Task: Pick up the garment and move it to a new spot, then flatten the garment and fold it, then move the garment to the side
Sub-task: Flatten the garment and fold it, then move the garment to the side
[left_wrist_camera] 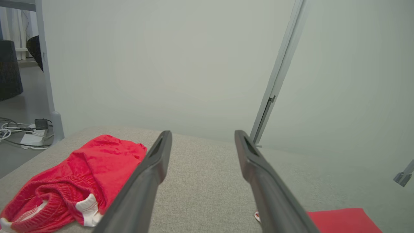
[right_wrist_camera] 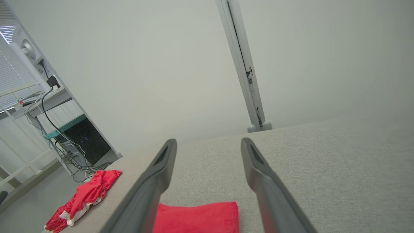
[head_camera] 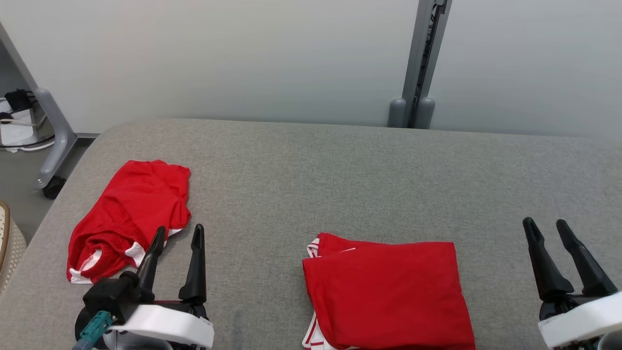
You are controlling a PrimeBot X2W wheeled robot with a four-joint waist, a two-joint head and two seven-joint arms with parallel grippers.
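Observation:
A red garment with white trim lies folded into a neat rectangle at the near middle of the grey padded table. It also shows as the folded garment low between my right fingers, and its corner is at the lower right of the left wrist view. A second red garment lies crumpled at the table's left, seen again in the left wrist view and far left. My left gripper is open just right of the crumpled one. My right gripper is open, right of the folded one, holding nothing.
A pale partition wall with a grey post stands behind the table. Left of the table, a grey frame leg on a caster and cables sit on the floor. A woven basket rim shows at the far left edge.

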